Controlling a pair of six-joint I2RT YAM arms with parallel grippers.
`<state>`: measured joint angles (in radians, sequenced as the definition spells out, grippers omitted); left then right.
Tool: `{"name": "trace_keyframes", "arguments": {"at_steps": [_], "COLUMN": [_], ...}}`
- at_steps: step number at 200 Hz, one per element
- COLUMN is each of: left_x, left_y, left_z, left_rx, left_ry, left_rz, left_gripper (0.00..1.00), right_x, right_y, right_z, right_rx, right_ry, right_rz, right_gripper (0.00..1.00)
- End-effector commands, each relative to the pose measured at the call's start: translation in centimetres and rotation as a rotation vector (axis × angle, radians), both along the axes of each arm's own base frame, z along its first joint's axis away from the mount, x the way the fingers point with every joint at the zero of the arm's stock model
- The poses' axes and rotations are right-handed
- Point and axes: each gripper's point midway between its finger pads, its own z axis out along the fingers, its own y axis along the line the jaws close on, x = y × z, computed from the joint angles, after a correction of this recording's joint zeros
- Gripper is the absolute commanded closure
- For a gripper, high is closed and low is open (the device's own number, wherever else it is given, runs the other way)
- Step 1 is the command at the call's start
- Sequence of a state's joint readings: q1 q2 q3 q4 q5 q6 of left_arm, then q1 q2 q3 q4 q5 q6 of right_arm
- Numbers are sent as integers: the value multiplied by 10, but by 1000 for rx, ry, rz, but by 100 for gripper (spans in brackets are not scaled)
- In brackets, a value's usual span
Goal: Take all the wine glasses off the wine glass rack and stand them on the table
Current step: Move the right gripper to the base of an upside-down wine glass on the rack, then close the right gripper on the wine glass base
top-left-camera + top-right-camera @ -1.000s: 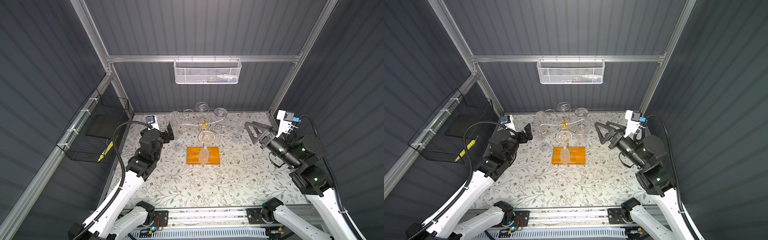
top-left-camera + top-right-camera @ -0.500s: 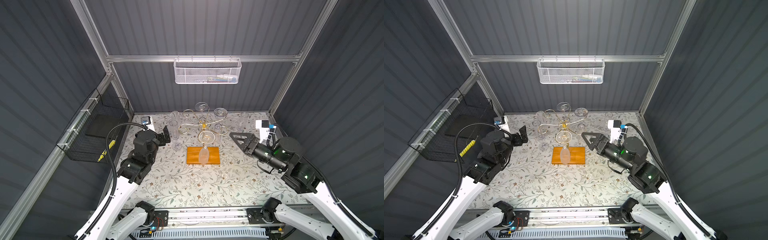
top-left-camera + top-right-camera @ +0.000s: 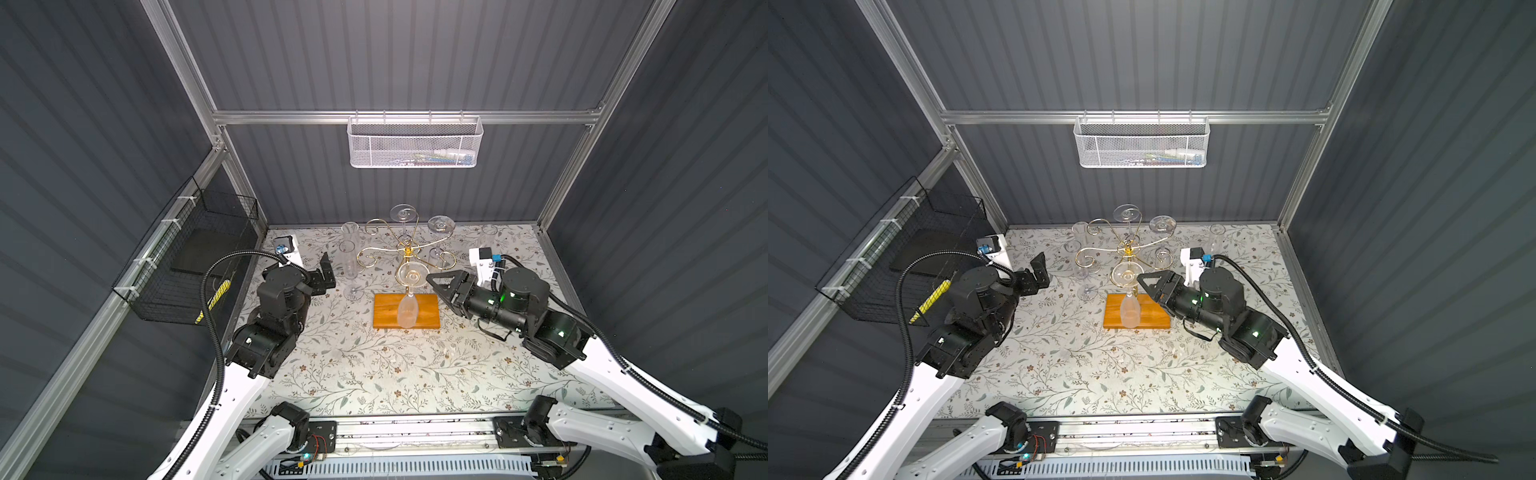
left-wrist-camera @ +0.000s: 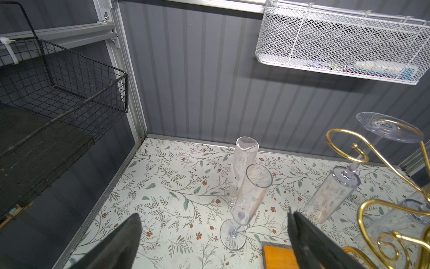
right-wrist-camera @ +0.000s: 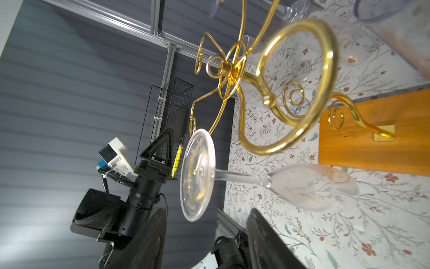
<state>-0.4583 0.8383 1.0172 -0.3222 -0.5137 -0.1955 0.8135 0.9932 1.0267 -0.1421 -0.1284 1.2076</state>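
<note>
Standing on tabletop [image 3: 374, 374]: rack [image 3: 408, 250], mid-back | wine glass [image 3: 407, 311]: hangs bowl-down from rack's front arm | right claw [image 3: 430, 277]: jaws apart beside glass foot, not gripping | left claw [image 3: 326, 272]: spread wide, empty, left of rack

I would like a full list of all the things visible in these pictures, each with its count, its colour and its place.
rack: one, gold wire on an orange-brown wooden base, middle of the table
hung glasses: three visible, clear, upside down on the rack, one in front, two behind
standing glasses: three, clear, two left of the rack, one in the back right corner
white basket: one, white mesh, on the back wall rail
black basket: one, black wire, on the left wall
table: one, pale floral cover, under the rack
arms: two, white and black, from the near edge
left gripper: one, black, open and empty, left of the rack
right gripper: one, black, jaws apart by the front glass's foot
</note>
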Motion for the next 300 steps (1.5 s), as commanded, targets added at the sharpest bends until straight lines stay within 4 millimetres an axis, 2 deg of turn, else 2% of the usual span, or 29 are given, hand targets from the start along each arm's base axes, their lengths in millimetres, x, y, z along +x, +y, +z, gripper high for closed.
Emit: {"name": "trace_keyframes", "arguments": {"at_steps": [1, 57, 120, 130, 267, 300], "left_x": [-4, -5, -8, -9, -13, -14], "left_y": [4, 3, 5, 6, 7, 7], "left_z": [-3, -11, -8, -8, -8, -8], "left_rx": [20, 0, -9, -10, -32, -37], "left_ry": [2, 12, 4, 2, 9, 9], "left_rz": [11, 12, 12, 14, 14, 15], "left_gripper": [0, 0, 0, 0, 0, 0], "right_x": [2, 7, 12, 12, 11, 10], "right_y": [3, 2, 10, 9, -1, -1], "right_z": [16, 12, 16, 14, 18, 22], "right_rx": [64, 74, 93, 90, 110, 118], "right_ry": [5, 37, 43, 48, 41, 34], "right_rz": [-9, -46, -36, -39, -76, -73], "right_gripper": [48, 58, 74, 73, 99, 100]}}
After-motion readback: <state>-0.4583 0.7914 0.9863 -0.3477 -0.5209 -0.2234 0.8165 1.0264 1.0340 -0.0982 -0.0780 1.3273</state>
